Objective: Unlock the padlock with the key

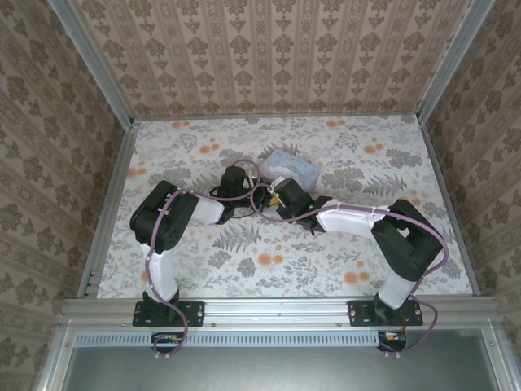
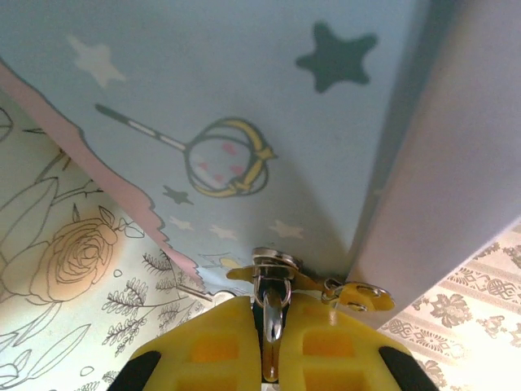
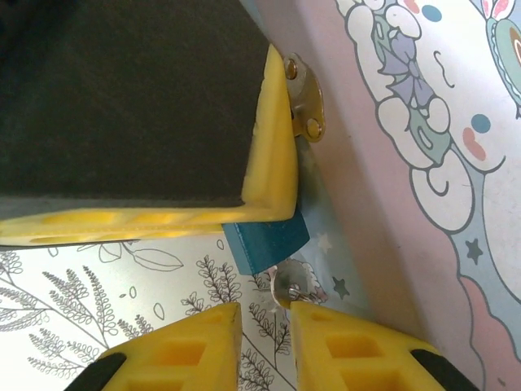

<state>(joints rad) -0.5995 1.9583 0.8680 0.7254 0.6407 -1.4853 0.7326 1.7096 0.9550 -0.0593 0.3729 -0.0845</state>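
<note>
Left wrist view: the left gripper [image 2: 273, 308] was seen with its ribbed yellow plastic fingers [image 2: 212, 342] drawn almost together on a thin silvery metal loop. That loop ran up to a small shiny hasp [image 2: 273, 263] at the lower corner of the tin [image 2: 244, 73]. The tin wall was smooth and pale blue, printed with stars and a wand, and edged by a pink band. A thin brass-coloured plate [image 2: 358, 293] was fixed just beside the hasp.

From the right wrist, the padlock [image 3: 264, 242] was shown as a small, flat-sided teal block. It was pressed under the tip of a left finger and lay against the tin's corner, just above the mat [image 3: 81, 309]. The mat was flat and pale, printed with line-drawn ferns and leaves.

The right gripper [image 3: 264, 316] was held with only a narrow gap between its yellow fingers. A tiny silvery metal piece [image 3: 283, 287] with a hole sat at the mouth of that gap, touching the padlock's lower edge. Whether that piece was the key, and whether it was nipped by the fingers, could not be told.

From above, both arms were seen bent inward, and their grippers met at the near side of the tin.
</note>
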